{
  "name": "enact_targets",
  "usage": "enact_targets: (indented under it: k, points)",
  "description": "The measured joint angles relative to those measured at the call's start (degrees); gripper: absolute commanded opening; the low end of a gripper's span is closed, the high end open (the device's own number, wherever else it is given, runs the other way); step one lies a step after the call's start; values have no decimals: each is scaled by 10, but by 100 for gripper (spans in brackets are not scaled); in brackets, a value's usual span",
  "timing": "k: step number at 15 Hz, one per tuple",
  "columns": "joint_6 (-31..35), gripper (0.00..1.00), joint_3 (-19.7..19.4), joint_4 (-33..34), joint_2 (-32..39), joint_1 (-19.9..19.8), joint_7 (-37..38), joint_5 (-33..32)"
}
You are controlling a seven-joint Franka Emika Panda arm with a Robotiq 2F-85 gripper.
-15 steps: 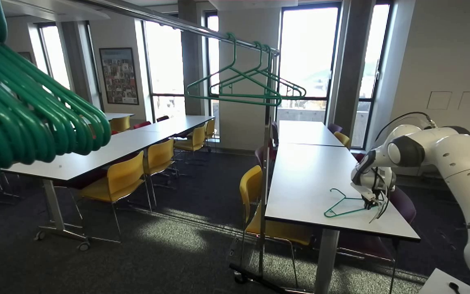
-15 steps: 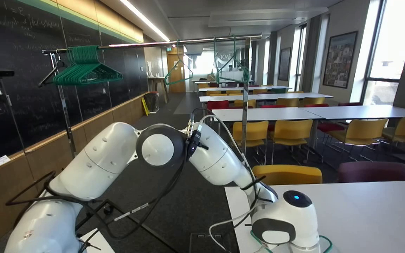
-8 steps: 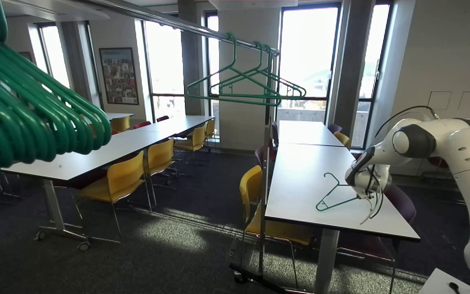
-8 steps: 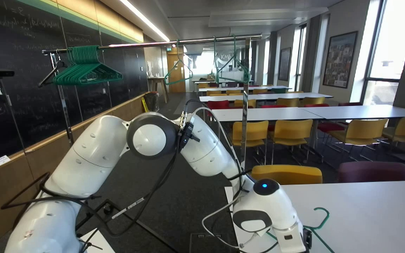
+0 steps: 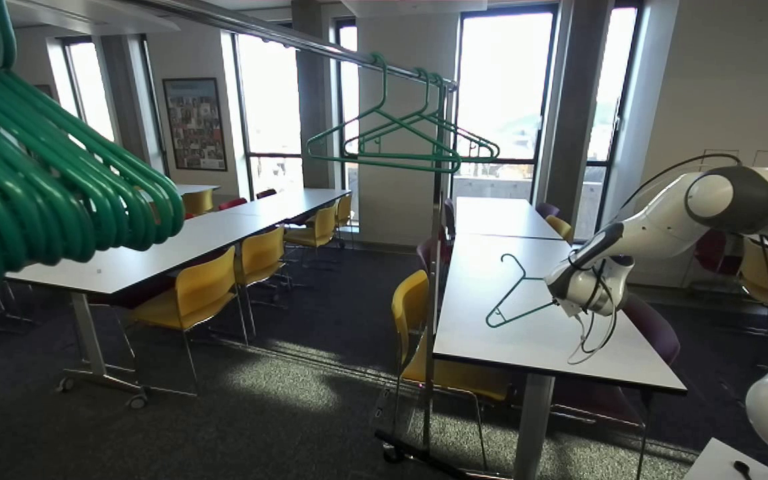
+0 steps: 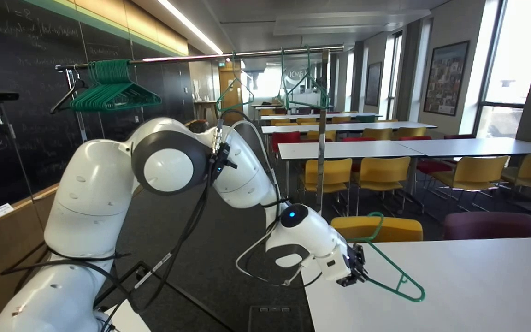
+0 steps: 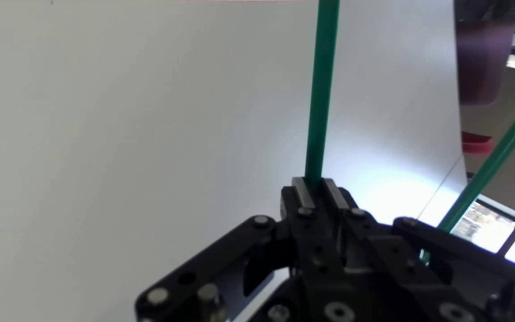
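The green hanger (image 7: 322, 89) is in the pincer (image 7: 314, 188), which is clamped on its lower bar. In an exterior view the hanger's hook rises higher than the pincer. Below the pincer lies a white table (image 6: 477, 286); whether the hanger touches it is hard to judge. Beyond the pincer stands a yellow chair (image 6: 401, 230). Well above the pincer, more green hangers (image 6: 111, 76) hang from a metal rail (image 6: 265, 53).
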Motion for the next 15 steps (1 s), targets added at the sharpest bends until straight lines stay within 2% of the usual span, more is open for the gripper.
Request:
enact_targets:
  k: [1, 3, 5, 7, 9, 11, 15]
  points:
    - [22, 3, 42, -18, -12, -31, 5, -17]
    - [23, 3, 88, -32, -37, -70, 31, -56]
    - [23, 3, 109, -31, -67, -94, 64, -79]
    - [22, 3, 104, -20, -100, -99, 87, -82]
    - [22, 3, 79, -8, -134, -91, 93, -77]
    - [21, 3, 34, 6, -164, -66, 91, -61]
    - [20, 3, -95, 42, -200, 20, 61, -12]
